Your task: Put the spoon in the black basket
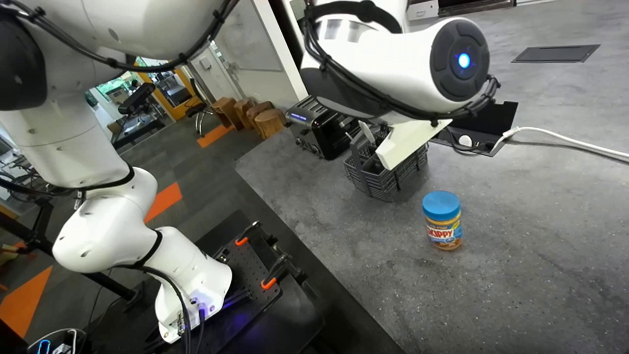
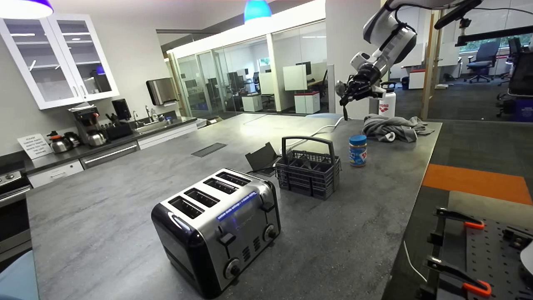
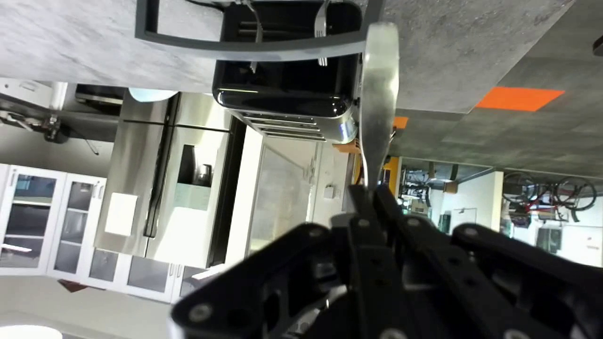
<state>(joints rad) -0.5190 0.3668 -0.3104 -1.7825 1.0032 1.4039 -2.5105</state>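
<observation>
Spoon (image 3: pixel 379 84) is clamped between the fingertips of my gripper (image 3: pixel 370 193), flat handle end jutting beyond them; I can't clearly make out its bowl. I have it in the air outside the black cutlery basket (image 2: pixel 306 183), which stands near the Skippy peanut-butter jar (image 1: pixel 442 221).

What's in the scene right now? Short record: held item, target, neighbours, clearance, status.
held: spoon, in the shut pincer, flat end outward; bowl not clearly visible
target: black basket, upright on the counter
neighbours: blue-lidded jar, upright; four-slot toaster, near the basket
clearance: pincer raised above the counter, apart from the basket in an exterior view
status: spoon held, not yet in the basket
</observation>
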